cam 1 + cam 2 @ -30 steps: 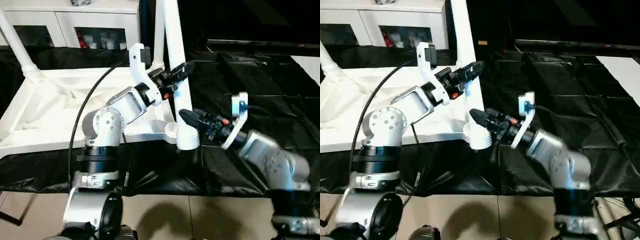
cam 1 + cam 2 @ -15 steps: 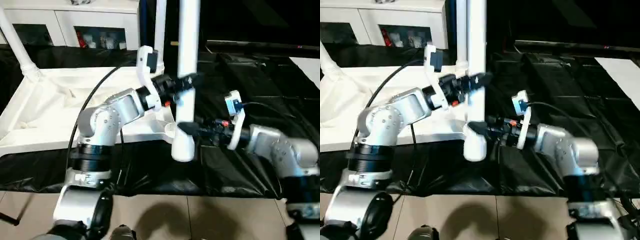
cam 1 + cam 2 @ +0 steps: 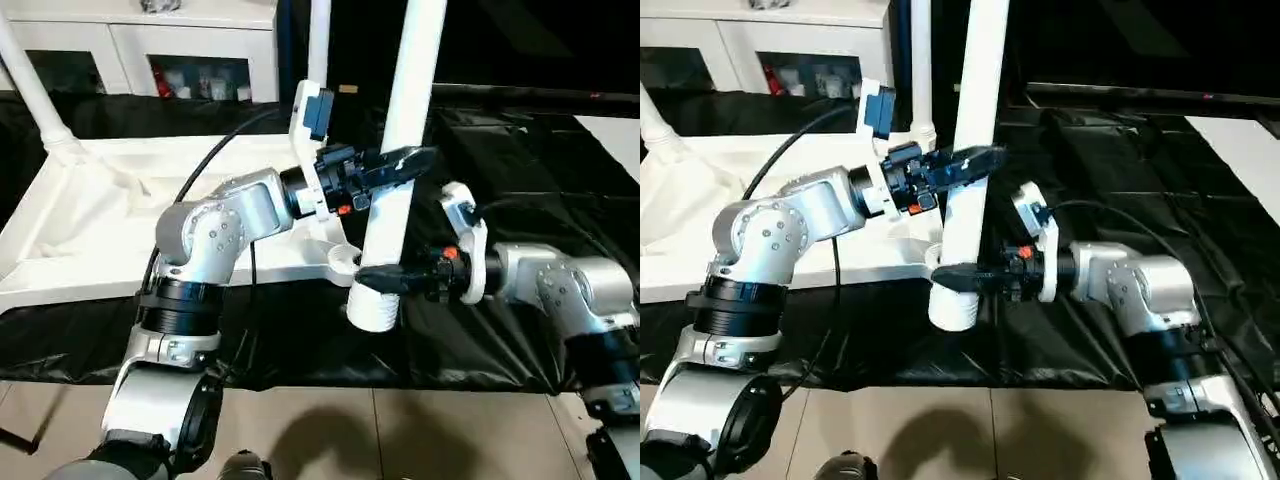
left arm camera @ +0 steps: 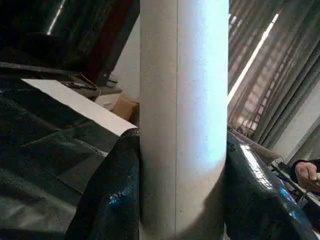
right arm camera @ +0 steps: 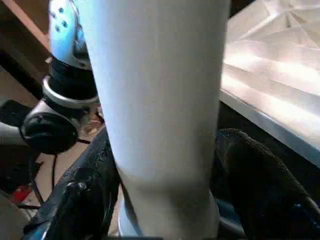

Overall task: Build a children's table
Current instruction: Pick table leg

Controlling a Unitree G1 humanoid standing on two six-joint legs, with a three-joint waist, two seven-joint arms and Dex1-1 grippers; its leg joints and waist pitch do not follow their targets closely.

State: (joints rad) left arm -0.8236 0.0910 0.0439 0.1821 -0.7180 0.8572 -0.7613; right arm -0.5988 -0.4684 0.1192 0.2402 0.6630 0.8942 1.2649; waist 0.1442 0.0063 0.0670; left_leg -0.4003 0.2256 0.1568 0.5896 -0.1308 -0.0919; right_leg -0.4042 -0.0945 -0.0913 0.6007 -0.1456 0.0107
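Now you are gripping the stiff, light, slippery leg (image 3: 395, 180) with your left hand (image 3: 400, 165) mid-shaft, right hand (image 3: 375, 277) open around it below, near its socket end.

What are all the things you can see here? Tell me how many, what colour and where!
Held leg: one, white, near upright, gripped by the left gripper beside the tabletop's near right corner.
Fitted legs: two, white, standing in the tabletop's far corners.
Tabletop: one, white, lying ribbed side up on the black cover.
Black cover: one, black, spread under everything.
Cabinet: one, white with glass doors, behind the tabletop.
Flat board: one, white, at the far right edge.
Person's hand: one, at the edge of the left wrist view.
Left gripper: one, black fingers, closed around the leg's middle.
Right gripper: one, black fingers, open around the leg's lower end.
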